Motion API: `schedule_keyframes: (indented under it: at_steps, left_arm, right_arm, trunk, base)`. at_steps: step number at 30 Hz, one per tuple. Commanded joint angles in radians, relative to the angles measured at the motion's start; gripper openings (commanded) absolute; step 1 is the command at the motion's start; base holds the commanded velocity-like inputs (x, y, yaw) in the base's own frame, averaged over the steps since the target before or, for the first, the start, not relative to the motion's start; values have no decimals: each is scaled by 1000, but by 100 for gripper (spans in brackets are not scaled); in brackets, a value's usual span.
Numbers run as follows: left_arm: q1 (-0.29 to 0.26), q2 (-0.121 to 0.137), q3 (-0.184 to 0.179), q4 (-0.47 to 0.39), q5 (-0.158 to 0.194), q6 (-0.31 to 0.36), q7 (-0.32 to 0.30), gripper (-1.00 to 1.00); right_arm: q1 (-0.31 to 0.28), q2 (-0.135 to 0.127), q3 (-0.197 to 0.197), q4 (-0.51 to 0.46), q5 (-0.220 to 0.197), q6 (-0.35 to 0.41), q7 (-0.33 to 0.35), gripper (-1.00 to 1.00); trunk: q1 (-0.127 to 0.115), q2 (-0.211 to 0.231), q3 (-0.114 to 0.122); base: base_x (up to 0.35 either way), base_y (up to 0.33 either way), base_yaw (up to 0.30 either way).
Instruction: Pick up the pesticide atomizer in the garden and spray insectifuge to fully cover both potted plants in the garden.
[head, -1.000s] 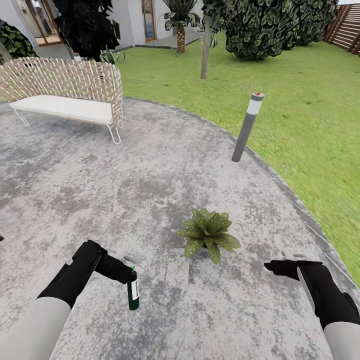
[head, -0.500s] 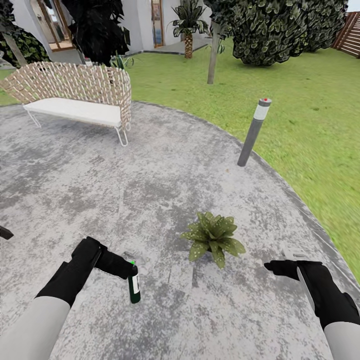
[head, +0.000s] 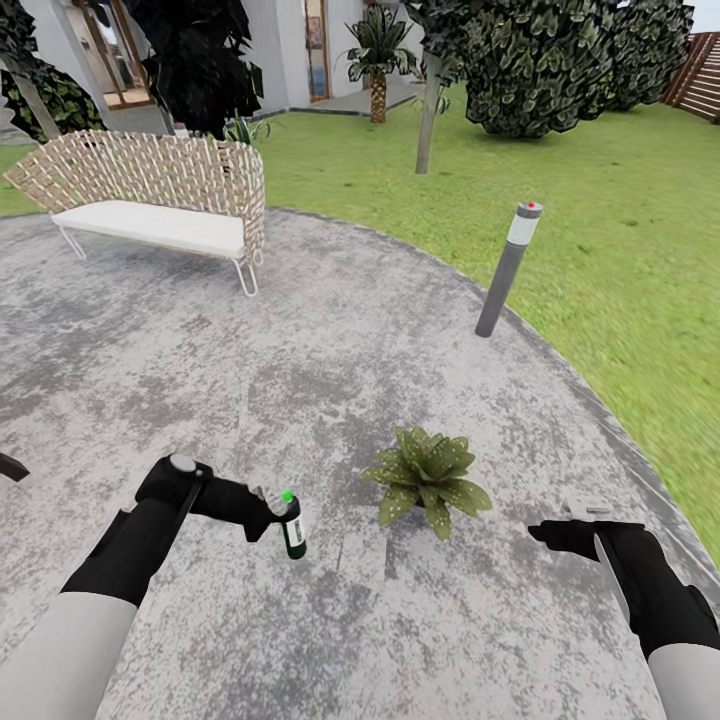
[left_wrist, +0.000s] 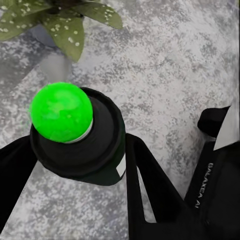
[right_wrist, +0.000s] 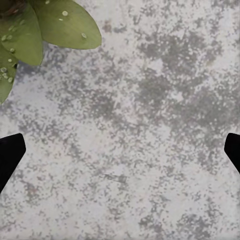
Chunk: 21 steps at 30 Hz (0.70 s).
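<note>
Dark green pesticide atomizer (head: 293, 532) clamped between left gripper (head: 272, 512) fingers, potted plant (head: 430, 476) just beyond the tips. Right gripper (right_wrist: 120, 155) fingers spread apart over paving.

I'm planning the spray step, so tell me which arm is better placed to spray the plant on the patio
Left. The left gripper is shut on the pesticide atomizer, beside the potted plant, whose leaves show just past the green cap. The right gripper is open and holds nothing.
</note>
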Motion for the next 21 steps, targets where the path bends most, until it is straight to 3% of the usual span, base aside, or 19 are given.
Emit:
schedule_keyframes:
  at_steps: [1, 6, 9, 11, 12, 15, 17, 21]
  left_arm:
    - [-1, 0, -2, -1, -5, -10, -19, -100]
    - [-1, 0, -9, 0, -5, -101, -109, -100]
    - [0, 1, -12, 0, -6, -122, -141, -100]
    - [0, 1, -15, 2, -5, -128, -149, -100]
    - [1, 2, -29, 3, -5, -129, -155, -100]
    - [0, 2, -87, 4, -5, -130, -164, -100]
    - [0, 2, -113, 4, -5, -130, -166, -100]
    - [0, 1, -129, 3, -5, -130, -178, -100]
  right_arm:
    - [-1, 0, -2, -1, 11, 3, 9, 100]
    - [-1, 0, 9, -12, 13, 1, 9, 100]
    - [-1, -3, 52, -38, 12, -1, 30, 100]
    - [-1, -6, 115, -86, 12, -2, 142, 100]
    - [-1, -7, 138, -108, 12, -3, 250, 100]
    - [-1, -10, 157, -162, 14, -4, 461, 100]
    - [-1, -10, 163, -227, 13, -6, 547, 100]
    - [-1, -11, 167, -303, 15, -9, 674, 100]
  trunk:
    - [0, 0, -1]
    - [0, 0, -1]
    - [0, 0, -1]
    - [0, 0, -1]
    - [0, 0, -1]
    - [0, 0, -1]
    - [0, 0, -1]
    - [0, 0, -1]
  base:
    - [0, 0, 0]
    - [0, 0, 0]
    - [0, 0, 0]
    - [0, 0, 0]
    - [0, 0, 0]
    - [0, 0, 0]
    - [0, 0, 0]
    - [0, 0, 0]
